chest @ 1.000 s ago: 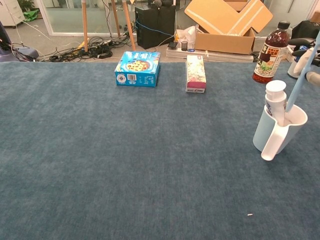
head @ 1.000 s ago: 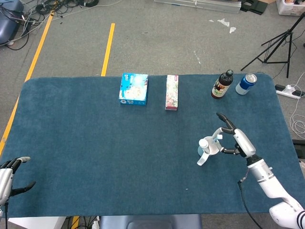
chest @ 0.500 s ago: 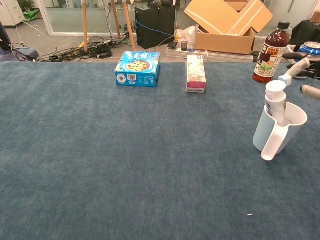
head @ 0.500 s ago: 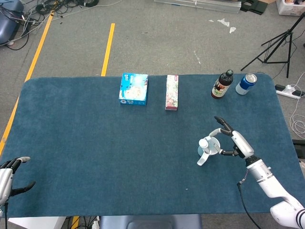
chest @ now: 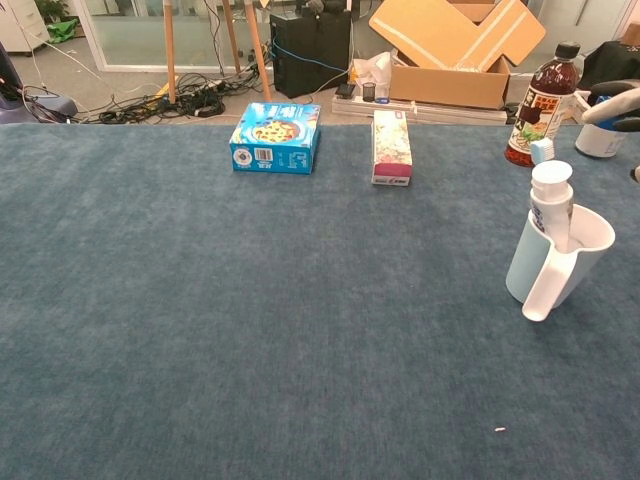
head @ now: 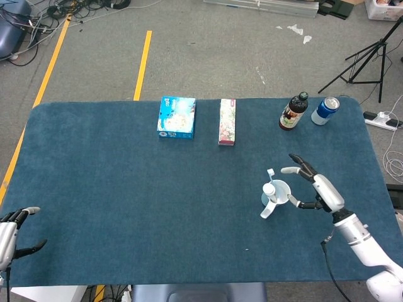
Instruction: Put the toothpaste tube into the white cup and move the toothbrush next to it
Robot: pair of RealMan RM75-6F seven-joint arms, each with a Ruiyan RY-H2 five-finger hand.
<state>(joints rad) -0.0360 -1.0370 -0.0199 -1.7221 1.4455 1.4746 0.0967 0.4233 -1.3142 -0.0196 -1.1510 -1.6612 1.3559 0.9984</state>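
The white cup (head: 274,196) stands at about 4 o'clock on the blue table (head: 126,201), the toothpaste tube (head: 269,189) upright inside it. The toothbrush (head: 271,173) pokes up just at 12 o'clock of the cup. The right hand (head: 315,187), fingers spread, sits at 3 o'clock of the cup, holding nothing. The left hand (head: 11,229) hovers over the table's 8 o'clock edge.

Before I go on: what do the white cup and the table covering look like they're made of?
The white cup looks like smooth, matte moulded plastic: pale blue outside, white inside, thick rounded rim, a handle formed in one piece; glazed ceramic can't be ruled out. The table covering looks like short-pile blue fabric, felt or carpet: fuzzy, mottled, no shine.
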